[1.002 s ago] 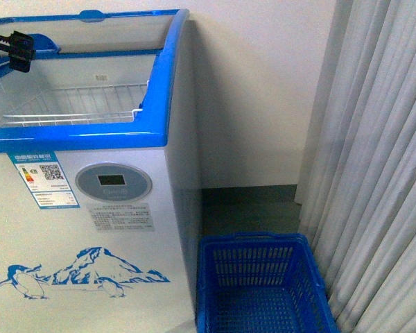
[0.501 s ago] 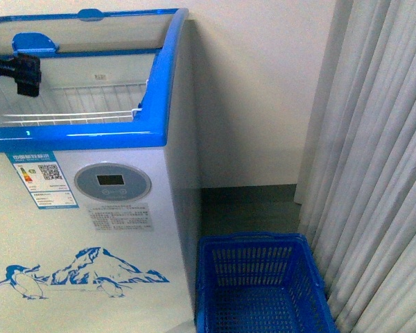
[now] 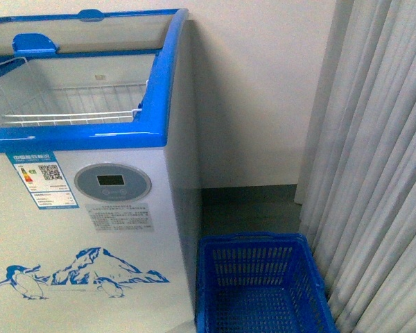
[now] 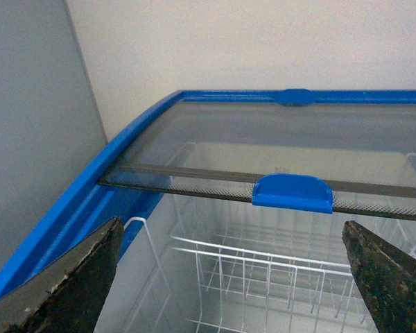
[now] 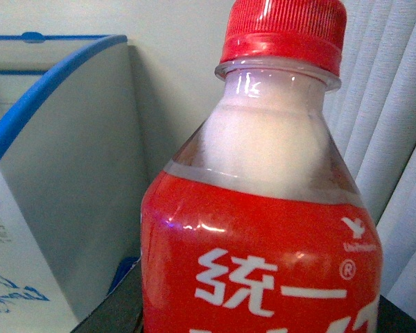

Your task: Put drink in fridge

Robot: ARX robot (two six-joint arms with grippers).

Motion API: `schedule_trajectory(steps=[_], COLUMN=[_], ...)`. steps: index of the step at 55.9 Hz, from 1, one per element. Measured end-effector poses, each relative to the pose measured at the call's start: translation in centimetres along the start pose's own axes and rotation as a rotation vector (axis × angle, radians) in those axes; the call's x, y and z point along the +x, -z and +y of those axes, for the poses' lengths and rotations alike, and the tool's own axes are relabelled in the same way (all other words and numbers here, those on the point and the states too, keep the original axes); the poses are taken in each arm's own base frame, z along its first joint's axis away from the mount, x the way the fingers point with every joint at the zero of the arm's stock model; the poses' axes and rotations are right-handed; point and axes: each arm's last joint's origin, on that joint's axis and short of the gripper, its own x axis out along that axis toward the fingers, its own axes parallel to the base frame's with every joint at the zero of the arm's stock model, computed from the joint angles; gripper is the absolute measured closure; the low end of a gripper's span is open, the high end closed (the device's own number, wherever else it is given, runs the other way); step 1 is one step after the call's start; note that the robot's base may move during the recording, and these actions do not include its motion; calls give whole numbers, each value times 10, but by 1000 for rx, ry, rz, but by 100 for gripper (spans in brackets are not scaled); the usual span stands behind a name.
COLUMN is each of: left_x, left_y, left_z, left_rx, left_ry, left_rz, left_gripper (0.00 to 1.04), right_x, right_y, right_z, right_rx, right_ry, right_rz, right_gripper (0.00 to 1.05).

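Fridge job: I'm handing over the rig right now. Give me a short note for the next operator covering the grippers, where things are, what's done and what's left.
Left gripper: open and empty, at the open part of the fridge, facing the glass lid.
Right gripper: appears shut on the drink, which is upright, off the fridge's right side and not inside it. Neither arm shows in the front view.
Done: the lid is slid back, the wire basket is exposed, and the drink is in hand.
Left: carry the drink over the blue rim, set it in the wire basket, and release.
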Motion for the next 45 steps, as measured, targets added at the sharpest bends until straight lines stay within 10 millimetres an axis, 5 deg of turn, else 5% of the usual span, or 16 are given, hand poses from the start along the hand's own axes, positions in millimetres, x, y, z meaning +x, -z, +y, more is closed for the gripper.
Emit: schedule_trajectory(steps=[10,30,45], left_x=[-46,-132,-187], left_y=[-20,-27,-10], left_z=[3,18,29], left_rx=[-48,-126,-134], left_ry=[-29,-81,-119], left_rz=[-95,-131,-121], left_gripper=[8,8,8], right_x=[0,0,0], right_y=[0,0,0], right_z=[0,0,0], right_rx=[0,0,0], right_ry=[0,0,0], right_rz=[0,0,0], right_gripper=[63,63,63])
